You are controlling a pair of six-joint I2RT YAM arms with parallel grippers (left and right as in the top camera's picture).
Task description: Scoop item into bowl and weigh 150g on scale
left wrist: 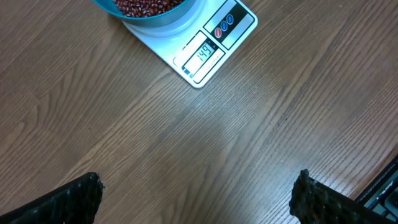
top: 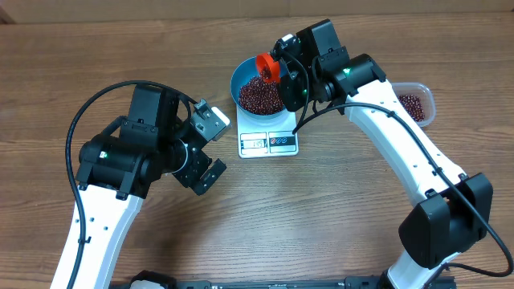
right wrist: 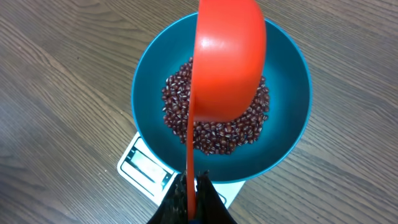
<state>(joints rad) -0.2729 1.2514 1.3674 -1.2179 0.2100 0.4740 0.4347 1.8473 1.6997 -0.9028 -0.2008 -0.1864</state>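
Near the far edge of the wooden table point(top: 337, 209) the bowl point(top: 238, 83) sits on the scale point(top: 269, 143) with a heap of beans point(top: 259, 96) in it, the right claw point(top: 287, 76) clamps the tipped scoop point(top: 267, 68) above it, and the left claw point(top: 211, 148) gapes empty; probably only topping-up remains.

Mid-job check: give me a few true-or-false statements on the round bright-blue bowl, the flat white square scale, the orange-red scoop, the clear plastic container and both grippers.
1. The round bright-blue bowl sits on the flat white square scale. True.
2. The right gripper holds the orange-red scoop over the bowl. True.
3. The left gripper is shut on the bowl. False: it is open, holds nothing and hangs over bare table beside the scale.
4. The clear plastic container is empty. False: it holds dark red-brown beans.
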